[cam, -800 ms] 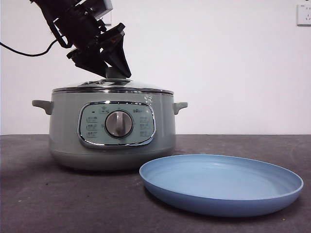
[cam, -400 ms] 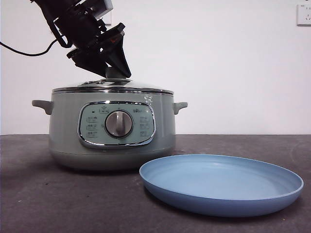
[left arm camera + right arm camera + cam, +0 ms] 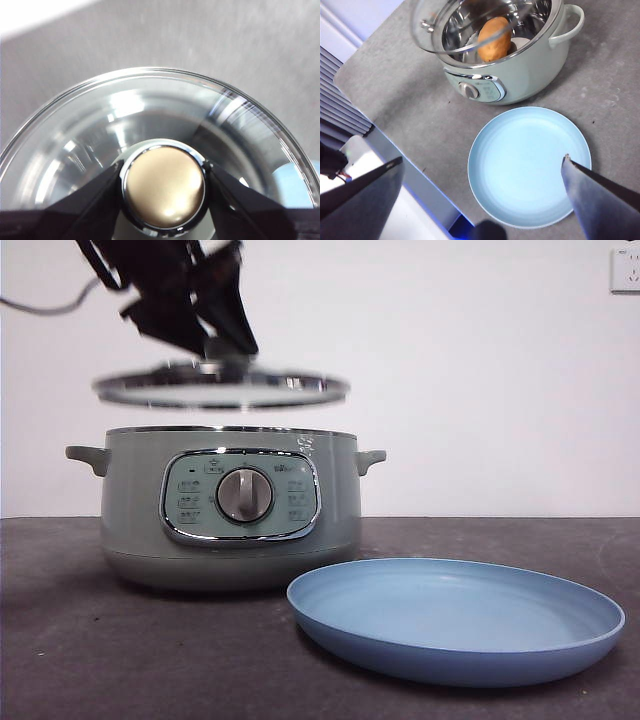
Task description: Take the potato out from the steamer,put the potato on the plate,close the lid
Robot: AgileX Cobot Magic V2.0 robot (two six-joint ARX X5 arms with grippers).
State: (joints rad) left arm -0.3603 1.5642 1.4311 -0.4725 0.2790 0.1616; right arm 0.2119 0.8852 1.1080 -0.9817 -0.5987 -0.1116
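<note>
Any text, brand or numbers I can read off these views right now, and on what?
Nothing can be read.
Steamer front panel: small icons and labels round the dial, too small to read.
Steamer, by the panel's upper corner: a small white mark, blurred.
Plate, lid, potato: no text.
Wall socket: no legible marking.

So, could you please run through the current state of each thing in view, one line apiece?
lid: lifted clear of the pot, hanging level above it, held by its knob.
steamer: open, upright on the table.
potato: inside the steamer, not yet taken out.
plate: on the table in front of the steamer, nothing on it.
left gripper: shut on the lid's knob.
right gripper: open, high above the plate.
</note>
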